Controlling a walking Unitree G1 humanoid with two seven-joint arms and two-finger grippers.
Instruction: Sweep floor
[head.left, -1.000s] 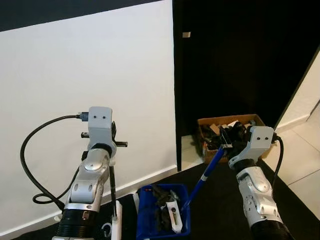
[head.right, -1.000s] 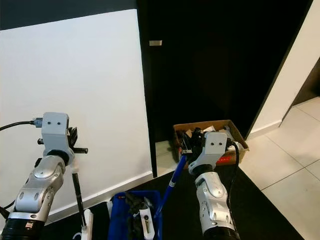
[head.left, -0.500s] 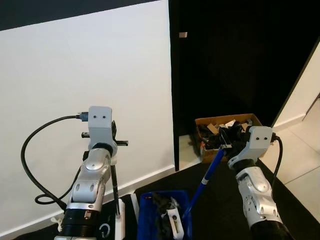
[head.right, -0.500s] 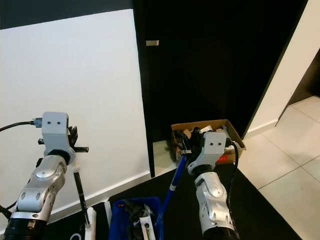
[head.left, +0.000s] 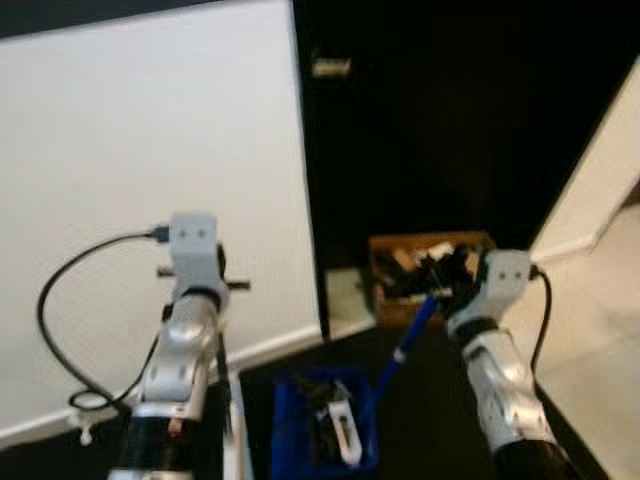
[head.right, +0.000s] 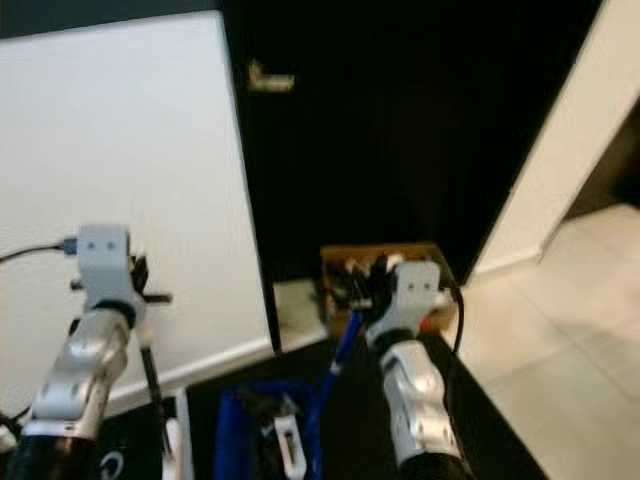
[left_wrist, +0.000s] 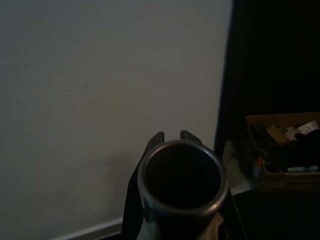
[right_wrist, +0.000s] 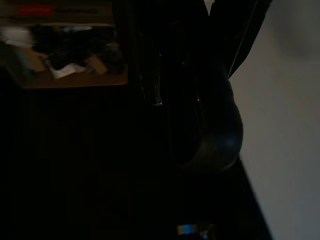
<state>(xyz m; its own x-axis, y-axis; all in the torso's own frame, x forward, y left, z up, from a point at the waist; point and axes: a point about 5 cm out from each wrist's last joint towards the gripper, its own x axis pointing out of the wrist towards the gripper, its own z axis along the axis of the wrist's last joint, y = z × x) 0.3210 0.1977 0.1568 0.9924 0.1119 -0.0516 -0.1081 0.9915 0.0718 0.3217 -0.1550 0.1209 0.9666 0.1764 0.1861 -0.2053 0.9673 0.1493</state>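
Note:
My left gripper (head.left: 226, 286) is raised in front of the white wall and shut on a thin dark pole (head.left: 223, 372) that runs down to a white piece near the floor. In the left wrist view the pole's round metal end (left_wrist: 181, 177) sits between the fingers (left_wrist: 157, 138). My right gripper (head.left: 440, 291) is shut on a blue handle (head.left: 406, 344). That handle slants down into a blue bin (head.left: 300, 440), which holds black and white items. The pictures are blurred.
A cardboard box (head.left: 385, 262) full of clutter stands on the floor by the dark doorway, just beyond my right gripper. The white wall (head.left: 150, 150) spans the left. Dark matting lies below, and pale tiles (head.right: 560, 340) lie at the right.
The whole picture has slid left and turned blurry, so the camera has swung to the right. Both grippers keep their hold and their pose.

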